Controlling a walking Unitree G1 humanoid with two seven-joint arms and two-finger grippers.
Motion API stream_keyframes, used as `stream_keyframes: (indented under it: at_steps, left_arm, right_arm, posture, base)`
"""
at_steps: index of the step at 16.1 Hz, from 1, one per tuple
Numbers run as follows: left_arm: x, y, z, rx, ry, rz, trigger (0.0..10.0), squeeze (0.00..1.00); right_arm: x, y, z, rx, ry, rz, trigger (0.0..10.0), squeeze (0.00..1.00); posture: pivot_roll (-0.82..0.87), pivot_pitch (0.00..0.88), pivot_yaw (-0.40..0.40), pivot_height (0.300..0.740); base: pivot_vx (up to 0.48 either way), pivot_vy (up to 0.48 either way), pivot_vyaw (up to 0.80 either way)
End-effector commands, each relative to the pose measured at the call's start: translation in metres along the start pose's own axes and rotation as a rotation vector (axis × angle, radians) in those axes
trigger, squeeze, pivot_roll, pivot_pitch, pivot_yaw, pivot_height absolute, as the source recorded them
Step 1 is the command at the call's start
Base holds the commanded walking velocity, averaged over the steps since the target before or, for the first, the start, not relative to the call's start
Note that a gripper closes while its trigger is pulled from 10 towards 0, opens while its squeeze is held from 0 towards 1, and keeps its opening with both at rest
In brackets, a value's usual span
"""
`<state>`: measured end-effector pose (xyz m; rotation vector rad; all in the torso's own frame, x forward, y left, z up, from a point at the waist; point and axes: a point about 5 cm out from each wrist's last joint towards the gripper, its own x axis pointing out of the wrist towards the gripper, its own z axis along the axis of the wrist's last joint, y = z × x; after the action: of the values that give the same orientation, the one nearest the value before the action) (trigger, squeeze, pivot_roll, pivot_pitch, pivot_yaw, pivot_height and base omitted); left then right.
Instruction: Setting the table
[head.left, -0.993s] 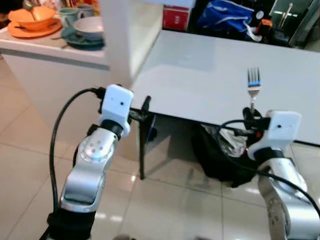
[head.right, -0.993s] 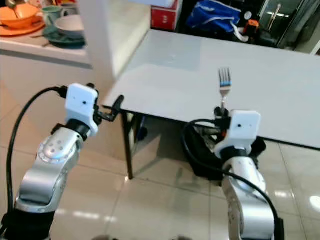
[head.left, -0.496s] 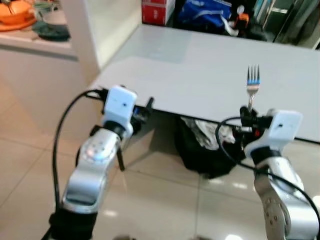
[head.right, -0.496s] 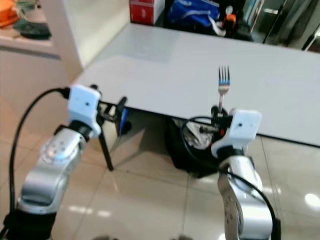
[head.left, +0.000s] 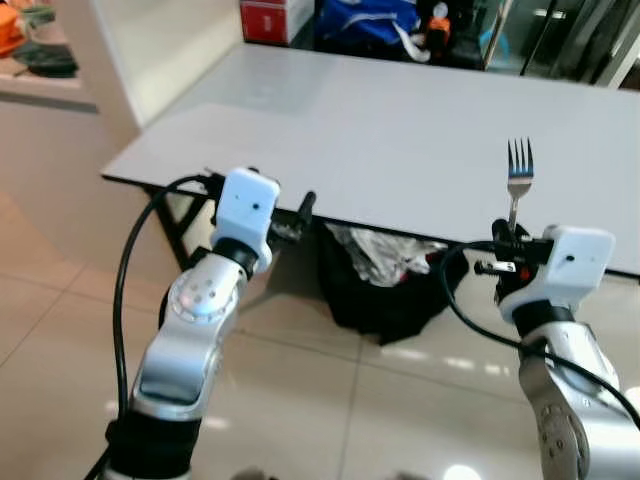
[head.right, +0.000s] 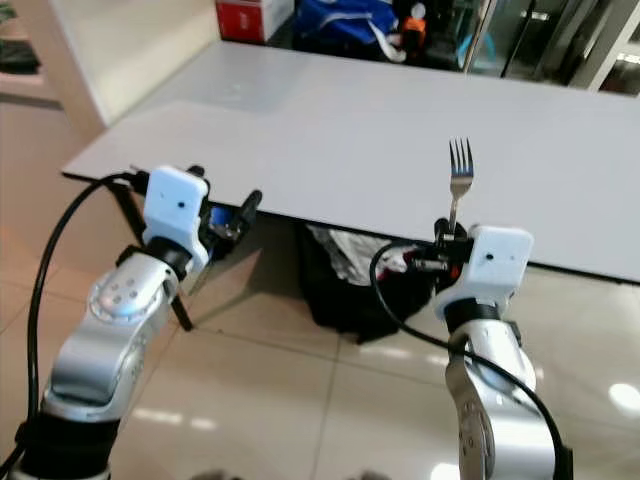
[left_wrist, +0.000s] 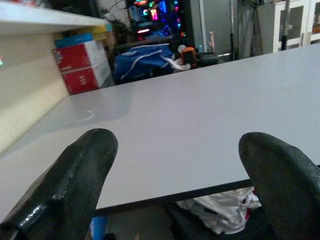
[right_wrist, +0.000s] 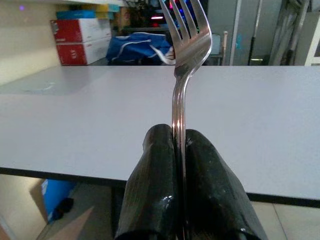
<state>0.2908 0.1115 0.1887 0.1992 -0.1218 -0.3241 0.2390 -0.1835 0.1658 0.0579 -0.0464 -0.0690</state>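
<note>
A silver fork (head.left: 517, 178) stands upright, tines up, with my right gripper (head.left: 505, 237) shut on its handle just before the near edge of the white table (head.left: 400, 130). In the right wrist view the fork (right_wrist: 186, 45) rises from between the two pressed fingers (right_wrist: 155, 175). My left gripper (head.left: 300, 212) is open and holds nothing, level with the table's near edge at the left. In the left wrist view its two black fingers (left_wrist: 75, 180) stand wide apart with the tabletop (left_wrist: 175, 135) beyond them.
A black bag with crumpled white material (head.left: 385, 275) sits under the table. Red box (head.left: 265, 18) and blue bag (head.left: 365, 22) lie beyond the far edge. A white counter with dishes (head.left: 40, 60) is far left. Glossy tiled floor (head.left: 330, 400) lies below.
The camera has turned and closed on the table, so the counter slid off to the left. Both arms keep their pose; the fork stays held upright.
</note>
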Motion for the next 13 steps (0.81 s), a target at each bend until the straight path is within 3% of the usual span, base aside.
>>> stream_keyframes:
  at_steps: [1, 3, 4, 6, 11, 13]
  left_arm:
    - [0.003, -0.008, 0.003, -0.003, -0.014, -0.038, 10.0, 0.0]
    - [0.004, -0.007, 0.004, -0.016, -0.021, -0.028, 10.0, 0.0]
    - [0.006, -0.006, 0.007, -0.044, -0.027, -0.014, 10.0, 0.0]
    - [0.008, -0.001, 0.006, -0.043, -0.02, 0.002, 10.0, 0.0]
    - [0.009, -0.004, 0.008, -0.037, -0.032, -0.036, 10.0, 0.0]
    - [0.009, -0.003, 0.008, -0.035, -0.03, -0.039, 10.0, 0.0]
  right_arm:
    - [-0.002, -0.007, 0.002, -0.009, 0.0, -0.03, 10.0, 0.0]
    - [-0.003, -0.009, -0.002, -0.004, 0.015, -0.042, 10.0, 0.0]
    - [-0.002, -0.011, -0.005, 0.046, 0.04, -0.06, 10.0, 0.0]
    - [0.001, -0.009, -0.005, 0.028, 0.041, -0.055, 10.0, 0.0]
    - [0.007, -0.002, -0.004, 0.033, 0.038, -0.017, 10.0, 0.0]
    - [0.008, -0.001, -0.004, 0.035, 0.038, -0.013, 10.0, 0.0]
  posture:
    - [-0.06, 0.06, 0.025, 0.74]
    - [-0.05, 0.045, 0.025, 0.74]
    - [-0.05, 0.039, 0.025, 0.74]
    - [-0.05, 0.031, 0.026, 0.74]
    - [-0.04, 0.021, 0.028, 0.74]
    - [-0.04, 0.021, 0.03, 0.74]
  base:
    - [0.0, -0.48, 0.0]
    - [0.0, -0.454, 0.0]
    - [0.0, 0.0, 0.0]
    - [0.0, 0.0, 0.0]
    - [0.349, 0.0, -0.75]
    - [0.377, 0.0, -0.28]
